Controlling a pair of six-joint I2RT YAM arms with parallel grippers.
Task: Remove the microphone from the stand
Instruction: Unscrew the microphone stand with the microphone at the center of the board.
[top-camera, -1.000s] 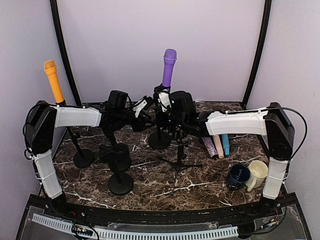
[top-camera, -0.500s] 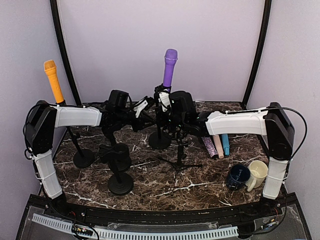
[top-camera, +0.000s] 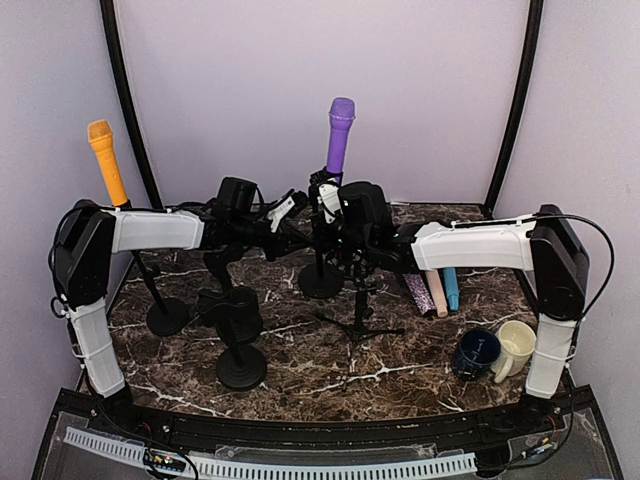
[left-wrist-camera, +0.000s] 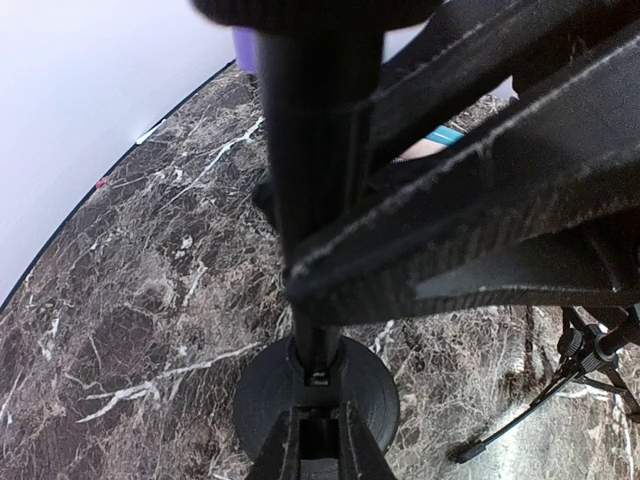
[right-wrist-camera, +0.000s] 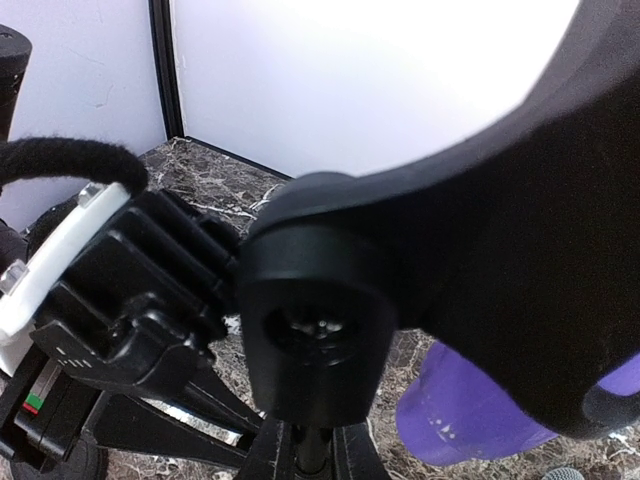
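Purple tapered microphone (top-camera: 340, 135) atop slim black stand (top-camera: 320, 268).

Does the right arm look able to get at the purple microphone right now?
Probably, once it lets go: the right pincer is shut, seemingly on the stand pole, close below the purple microphone, whose head stands clear above.

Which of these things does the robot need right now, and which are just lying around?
For the job: purple microphone, its stand, left gripper, right gripper.

Just lying about: orange microphone, empty stands, tripod, blue mug, cream mug, loose microphones.
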